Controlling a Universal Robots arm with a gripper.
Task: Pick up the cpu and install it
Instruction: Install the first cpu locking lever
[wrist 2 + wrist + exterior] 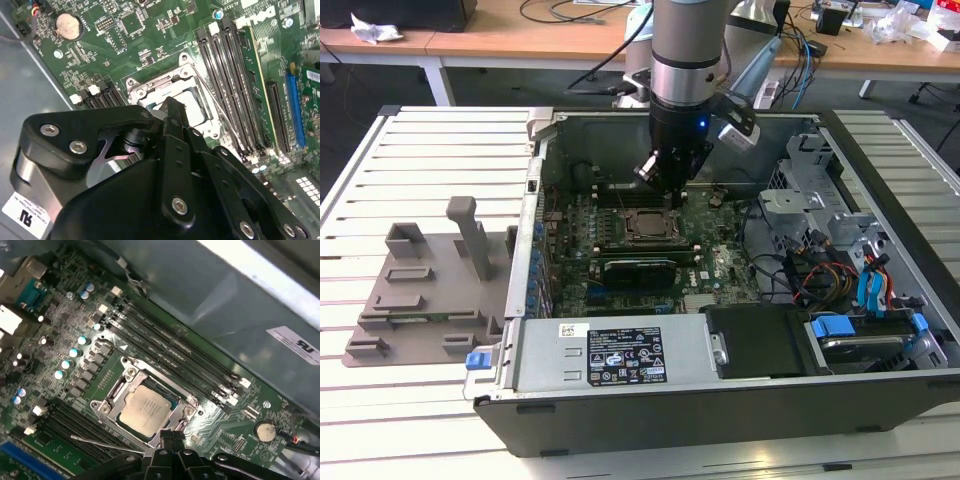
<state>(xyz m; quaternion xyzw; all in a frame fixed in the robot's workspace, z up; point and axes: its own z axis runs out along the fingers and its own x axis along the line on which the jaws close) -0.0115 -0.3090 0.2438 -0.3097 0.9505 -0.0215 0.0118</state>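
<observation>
The arm is down inside the open computer case point(880, 200), and the gripper point(668, 185) hangs right over the socket point(642, 226) in the middle of the green motherboard point(620, 262). The cpu point(146, 410) lies flat in the metal socket frame point(116, 390), silvery top up, with the black fingertips point(172, 440) drawn close together at its edge; they appear empty, though I cannot tell if they touch the chip. In the second wrist view the gripper's black linkage point(170, 165) covers most of the socket, leaving a corner of the cpu point(192, 97) showing. Long black memory slots point(175, 355) run just beside the socket, the loose wire lever point(100, 442) lies on its other side, and a coin battery point(264, 430) sits near the case wall. Toward the exterior view's right, drive cages and a tangle of coloured cables point(830, 275) crowd the case. Outside the case, on the exterior view's left, a gray plastic tray point(420, 290) rests on the slatted white table point(440, 150).
</observation>
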